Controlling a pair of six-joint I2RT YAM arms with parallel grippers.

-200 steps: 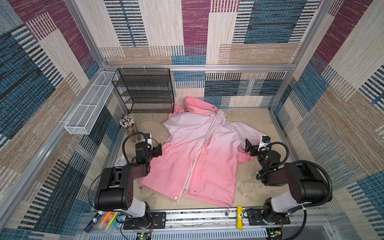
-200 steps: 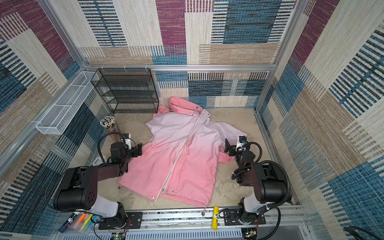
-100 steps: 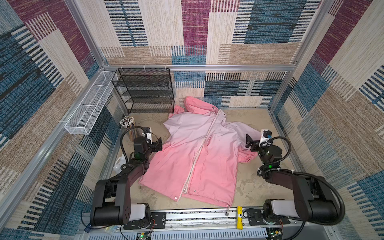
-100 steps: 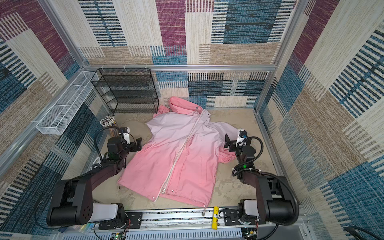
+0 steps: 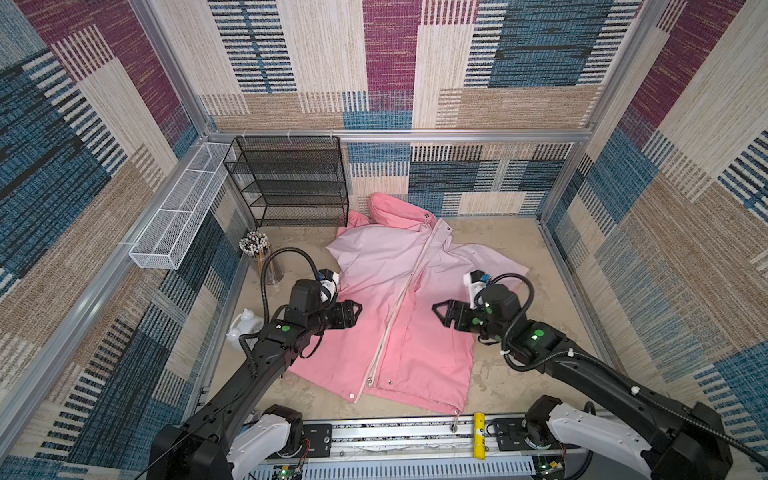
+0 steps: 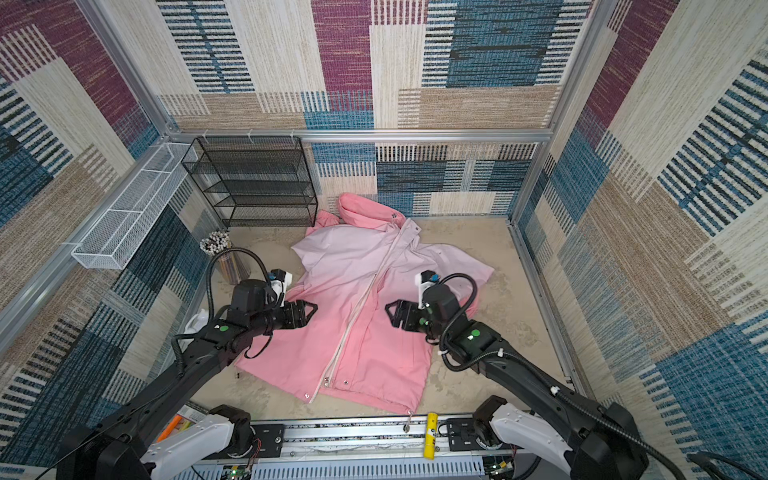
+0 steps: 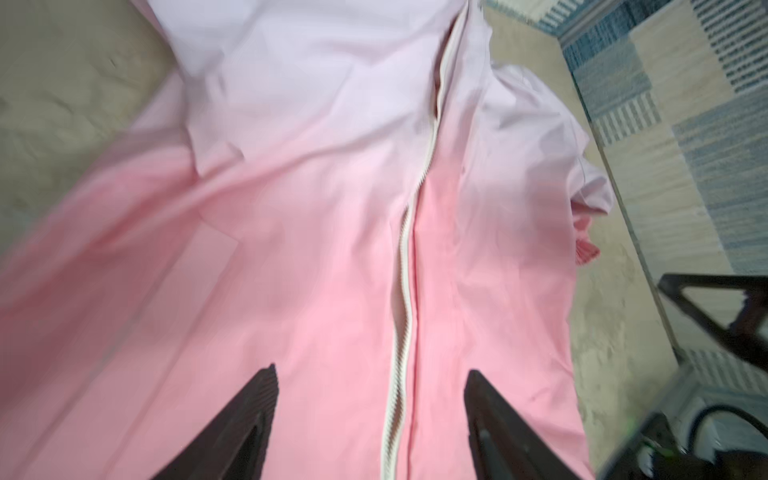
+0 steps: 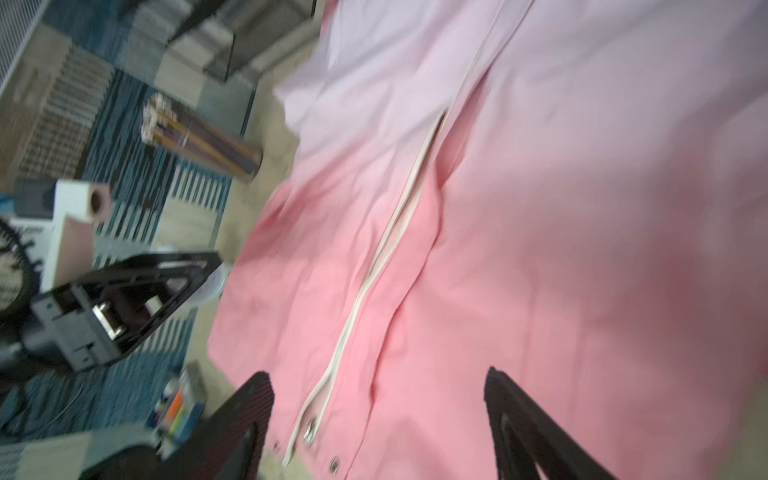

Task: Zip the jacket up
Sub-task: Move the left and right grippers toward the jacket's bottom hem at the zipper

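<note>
- While the jacket (image 5: 419,291) lies flat and front up in the middle of the table (image 5: 498,235), its long axis runs far to near. The hood (image 5: 395,210) is against the far wall and the hem is by the near rail.
- The zipper (image 5: 392,316) slants from far right at the collar to near left at the hem, and its slider (image 8: 309,432) sits at the hem end.
- The left gripper (image 5: 358,311) is over the left front panel, jaws well apart, holding nothing.
- The right gripper (image 5: 435,309) is over the right panel, jaws equally spread and empty.
- Both tips point inward at the zipper, facing each other.
- A second ago both grippers sat at the jacket's outer edges and pointed mostly down. They have since swung in over the cloth. The jacket has not shifted.
</note>
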